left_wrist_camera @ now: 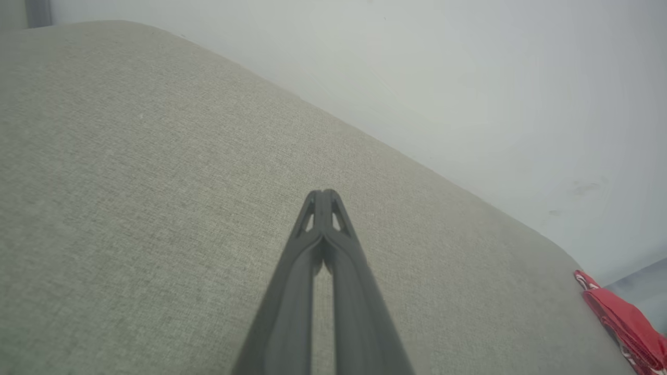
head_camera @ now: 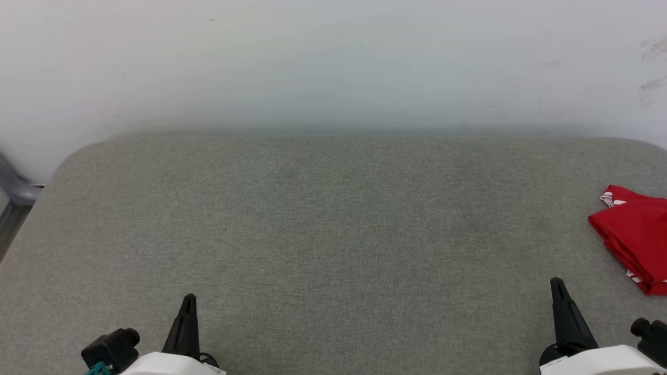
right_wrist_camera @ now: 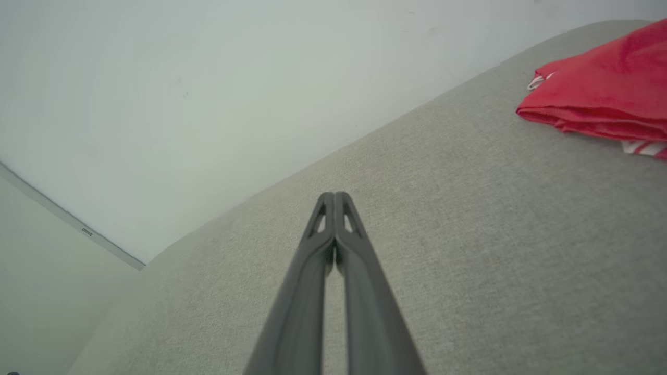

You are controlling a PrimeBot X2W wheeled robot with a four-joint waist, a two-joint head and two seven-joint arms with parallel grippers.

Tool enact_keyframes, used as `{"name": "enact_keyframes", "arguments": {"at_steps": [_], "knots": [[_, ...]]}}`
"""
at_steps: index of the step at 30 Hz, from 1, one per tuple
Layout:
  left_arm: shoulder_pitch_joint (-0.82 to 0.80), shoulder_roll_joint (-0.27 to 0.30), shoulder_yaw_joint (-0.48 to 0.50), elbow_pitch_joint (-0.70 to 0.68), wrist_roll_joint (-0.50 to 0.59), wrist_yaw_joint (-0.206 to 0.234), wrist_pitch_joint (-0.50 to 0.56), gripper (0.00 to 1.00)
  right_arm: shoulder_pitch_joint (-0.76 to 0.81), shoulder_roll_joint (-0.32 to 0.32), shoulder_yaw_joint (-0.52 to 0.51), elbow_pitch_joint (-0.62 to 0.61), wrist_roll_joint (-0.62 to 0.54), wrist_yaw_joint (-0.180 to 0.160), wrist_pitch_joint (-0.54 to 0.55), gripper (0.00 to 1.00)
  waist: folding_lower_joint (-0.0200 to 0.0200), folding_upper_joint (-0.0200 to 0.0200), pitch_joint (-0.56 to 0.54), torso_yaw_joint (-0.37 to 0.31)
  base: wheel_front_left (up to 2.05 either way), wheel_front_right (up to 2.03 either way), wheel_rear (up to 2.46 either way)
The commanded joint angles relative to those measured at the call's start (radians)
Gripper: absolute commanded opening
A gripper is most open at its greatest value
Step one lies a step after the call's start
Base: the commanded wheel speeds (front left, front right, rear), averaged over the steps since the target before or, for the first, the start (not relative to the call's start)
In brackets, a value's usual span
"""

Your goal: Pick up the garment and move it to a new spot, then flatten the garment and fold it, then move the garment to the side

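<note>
The garment [head_camera: 635, 237] is a red folded bundle with a bit of red-and-white striped trim, lying at the far right edge of the grey fabric surface [head_camera: 323, 229]. It shows too at the lower right of the left wrist view, garment [left_wrist_camera: 622, 320], and at the upper right of the right wrist view, garment [right_wrist_camera: 604, 94]. My left gripper [head_camera: 188, 301] sits at the lower left, shut and empty, tips together [left_wrist_camera: 323, 194]. At the lower right my right gripper [head_camera: 557, 284] is also shut and empty [right_wrist_camera: 334, 195], a short way left of and nearer than the garment.
A white wall [head_camera: 333, 62] rises right behind the grey surface. A grey metal frame piece [head_camera: 13, 190] shows at the far left edge beside the surface's rounded corner.
</note>
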State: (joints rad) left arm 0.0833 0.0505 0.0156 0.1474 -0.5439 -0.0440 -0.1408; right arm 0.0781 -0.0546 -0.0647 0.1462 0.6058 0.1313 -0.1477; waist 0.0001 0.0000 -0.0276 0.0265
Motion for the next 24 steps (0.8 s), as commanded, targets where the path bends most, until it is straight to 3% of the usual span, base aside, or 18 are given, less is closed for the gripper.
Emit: {"name": "enact_keyframes", "arguments": {"at_steps": [1,24], "knots": [[-0.032,0.001,0.009,-0.008,-0.049,-0.006,0.012,0.00,-0.037,-0.006,-0.004,-0.007,0.050,0.000,0.009,0.00,0.0000,0.0000,0.001,0.000,0.00,0.00,0.00],[-0.087,0.000,0.039,0.025,-0.379,-0.033,0.091,0.00,-0.089,-0.007,-0.014,0.026,0.365,0.000,0.088,0.00,0.0000,0.0000,0.008,-0.007,0.00,0.00,0.00]]}}
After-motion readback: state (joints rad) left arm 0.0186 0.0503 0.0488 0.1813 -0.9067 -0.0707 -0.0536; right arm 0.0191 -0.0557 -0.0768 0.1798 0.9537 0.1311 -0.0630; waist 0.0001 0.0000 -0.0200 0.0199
